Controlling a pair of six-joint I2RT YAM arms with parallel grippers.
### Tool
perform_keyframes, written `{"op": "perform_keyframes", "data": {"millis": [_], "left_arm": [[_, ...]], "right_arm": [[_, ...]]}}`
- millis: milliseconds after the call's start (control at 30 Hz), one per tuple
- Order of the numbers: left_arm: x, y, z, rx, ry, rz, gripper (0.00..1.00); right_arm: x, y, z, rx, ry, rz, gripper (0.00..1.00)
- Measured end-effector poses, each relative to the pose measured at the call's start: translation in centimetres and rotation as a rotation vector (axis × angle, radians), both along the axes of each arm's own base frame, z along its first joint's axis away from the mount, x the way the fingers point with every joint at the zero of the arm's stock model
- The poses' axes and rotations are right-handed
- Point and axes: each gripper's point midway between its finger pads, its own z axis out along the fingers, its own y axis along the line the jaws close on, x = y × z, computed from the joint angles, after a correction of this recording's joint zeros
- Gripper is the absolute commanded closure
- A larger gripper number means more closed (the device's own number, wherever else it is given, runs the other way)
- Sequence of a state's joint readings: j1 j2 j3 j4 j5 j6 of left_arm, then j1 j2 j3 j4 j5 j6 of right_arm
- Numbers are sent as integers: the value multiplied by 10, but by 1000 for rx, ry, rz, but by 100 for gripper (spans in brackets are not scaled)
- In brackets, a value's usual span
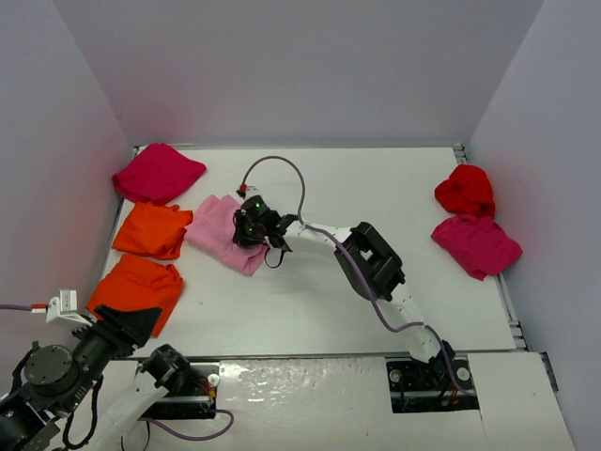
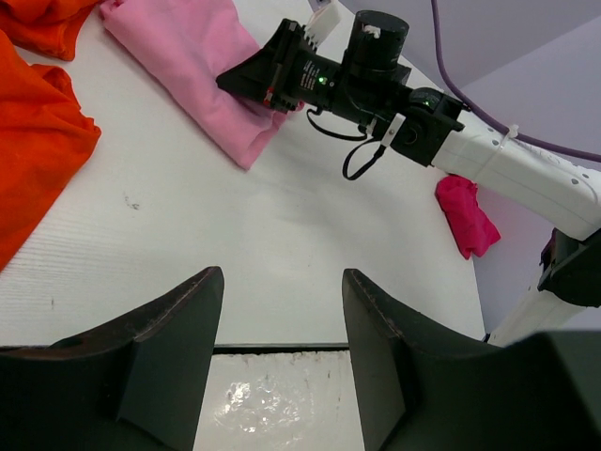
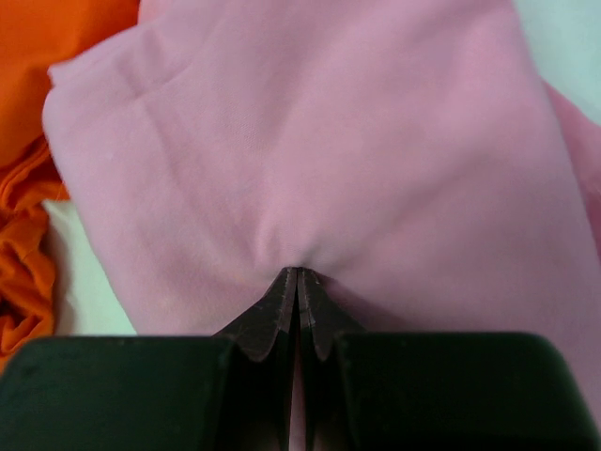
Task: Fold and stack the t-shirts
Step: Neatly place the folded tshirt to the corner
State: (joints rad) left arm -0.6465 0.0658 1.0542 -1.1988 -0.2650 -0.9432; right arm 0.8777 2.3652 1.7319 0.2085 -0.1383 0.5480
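A folded light pink t-shirt (image 1: 218,230) (image 2: 197,56) (image 3: 329,141) lies left of the table's middle. My right gripper (image 1: 246,225) (image 3: 298,272) is shut at its right edge, and the cloth puckers into the closed tips. Left of it lie two orange t-shirts (image 1: 152,228) (image 1: 139,287) and a magenta one (image 1: 158,173). At the far right sit a bright red t-shirt (image 1: 465,190) and another magenta one (image 1: 476,242) (image 2: 465,214). My left gripper (image 1: 124,324) (image 2: 282,310) hangs open and empty over the table's near edge, beside the nearer orange t-shirt (image 2: 38,141).
White walls close in the table (image 1: 310,291) on three sides. The right arm (image 1: 371,263) stretches diagonally across the middle, with a purple cable (image 1: 282,164) looping above it. Orange cloth (image 3: 56,56) touches the pink shirt's left side.
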Motion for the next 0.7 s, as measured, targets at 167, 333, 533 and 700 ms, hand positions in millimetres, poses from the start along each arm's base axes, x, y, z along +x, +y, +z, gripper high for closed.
{"op": "perform_keyframes", "data": {"millis": [167, 333, 533, 700], "left_arm": [[0, 0, 0, 0, 1, -1, 50], [0, 0, 0, 0, 1, 0, 50], [0, 0, 0, 2, 0, 2, 50], [0, 0, 0, 6, -1, 0, 54]], "right_arm": [[53, -26, 0, 7, -6, -87, 100], [95, -44, 0, 27, -14, -144, 100], [116, -42, 2, 19, -51, -137, 100], [115, -44, 3, -14, -74, -117, 100]]}}
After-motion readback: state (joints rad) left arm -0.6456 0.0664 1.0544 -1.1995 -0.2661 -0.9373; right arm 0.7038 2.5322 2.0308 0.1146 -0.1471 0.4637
